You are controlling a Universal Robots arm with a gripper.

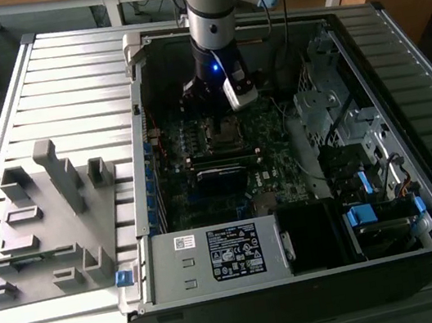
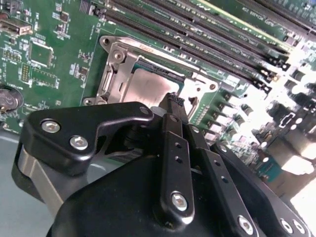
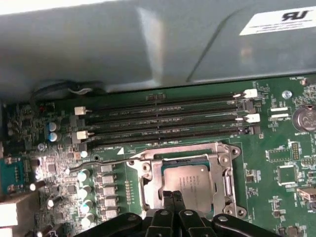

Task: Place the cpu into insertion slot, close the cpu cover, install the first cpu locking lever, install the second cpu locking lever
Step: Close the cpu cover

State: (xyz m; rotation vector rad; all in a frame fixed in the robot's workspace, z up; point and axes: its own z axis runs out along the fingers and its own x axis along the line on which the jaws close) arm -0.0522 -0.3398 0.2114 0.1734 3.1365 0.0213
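Just above the cpu [image 3: 190, 178], the gripper [image 3: 173, 197] hangs pinched together, empty; cpu cover [image 3: 149, 185] lies flat around it.

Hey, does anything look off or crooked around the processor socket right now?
Nothing damaged or spilled. The cpu lies flat and square in the insertion slot, the cpu cover down around it. One thin lever juts away from the slot, apparently unlatched.

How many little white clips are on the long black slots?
4 in the first wrist view: two white clips at one end of the long black slots, two at the other end. Others may be hidden.
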